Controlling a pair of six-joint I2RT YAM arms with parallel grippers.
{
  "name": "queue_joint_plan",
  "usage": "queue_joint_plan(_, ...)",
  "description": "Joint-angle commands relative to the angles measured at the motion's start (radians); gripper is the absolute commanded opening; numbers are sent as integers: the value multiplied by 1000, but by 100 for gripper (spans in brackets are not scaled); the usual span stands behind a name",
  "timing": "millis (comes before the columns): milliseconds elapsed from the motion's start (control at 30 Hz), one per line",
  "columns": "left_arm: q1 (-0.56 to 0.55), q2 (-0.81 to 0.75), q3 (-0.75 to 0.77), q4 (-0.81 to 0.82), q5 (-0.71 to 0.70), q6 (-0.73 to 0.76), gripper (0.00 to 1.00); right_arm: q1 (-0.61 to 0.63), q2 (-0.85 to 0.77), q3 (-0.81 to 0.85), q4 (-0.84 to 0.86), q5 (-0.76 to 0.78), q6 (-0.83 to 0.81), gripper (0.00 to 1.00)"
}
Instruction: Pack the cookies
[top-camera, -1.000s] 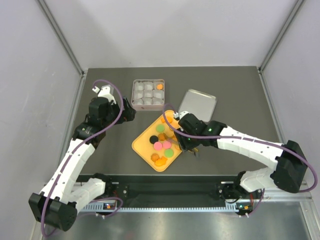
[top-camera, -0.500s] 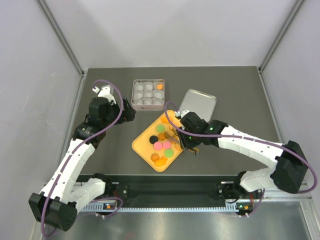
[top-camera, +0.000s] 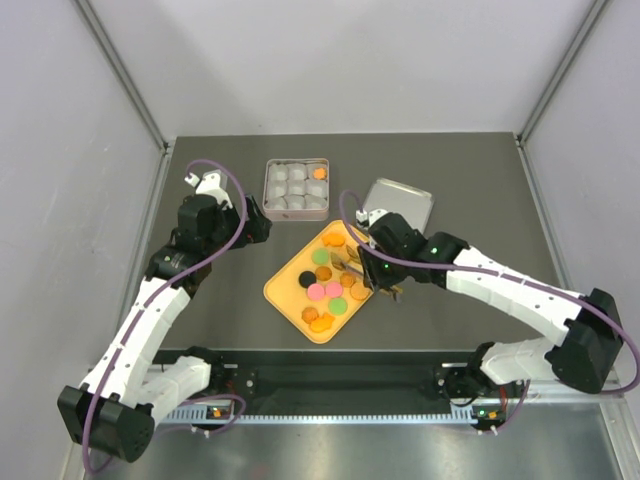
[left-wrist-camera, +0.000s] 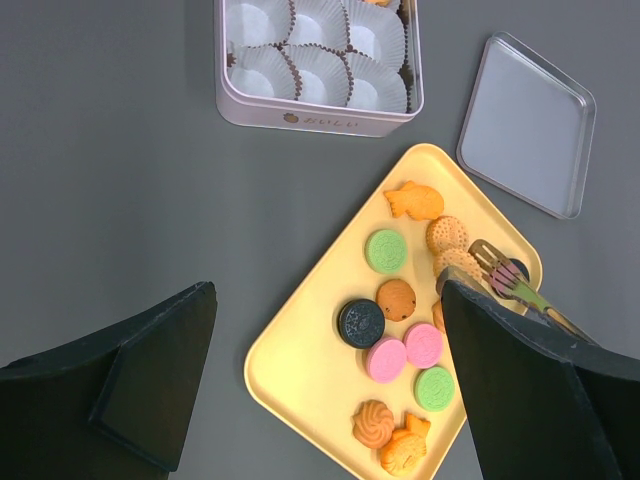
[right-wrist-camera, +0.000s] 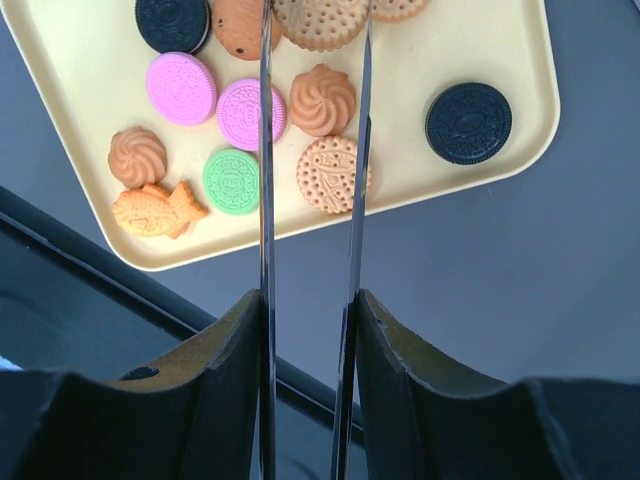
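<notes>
The cookies (top-camera: 325, 285) lie on a yellow tray (top-camera: 280, 296): orange, pink, green and black discs, plus fish-shaped ones. One orange cookie (top-camera: 319, 172) sits in the tin (top-camera: 268, 186) of white paper cups. My right gripper (top-camera: 380, 278) is shut on metal tongs (right-wrist-camera: 266, 200). The tong blades straddle a dotted round cookie (right-wrist-camera: 320, 25) at the tray's far-right side; whether they pinch it I cannot tell. The tongs also show in the left wrist view (left-wrist-camera: 510, 285). My left gripper (top-camera: 255, 222) is open and empty, above the table left of the tin and tray (left-wrist-camera: 300, 400).
The tin's lid (top-camera: 398, 205) lies flat to the right of the tin, just beyond the tray's far corner. A black rail (right-wrist-camera: 120, 290) runs along the table's near edge below the tray. Grey walls close in both sides.
My right gripper has moved a little farther, with the tongs, along the tray's right side. The left arm has not moved.
</notes>
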Motion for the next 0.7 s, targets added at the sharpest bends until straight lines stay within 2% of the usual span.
queue_joint_plan(0,8,-24,-2,44,4,5,99,-14,-37,80,-1,-15,-19,33)
queue_joint_plan(300,11,-20,-2,49,14,5,99,-95,99,313,13,-68,-66,33)
queue_joint_plan(667,22,-16,-10,72,58,-17,99,-183,458,637,151,-23,-123,32)
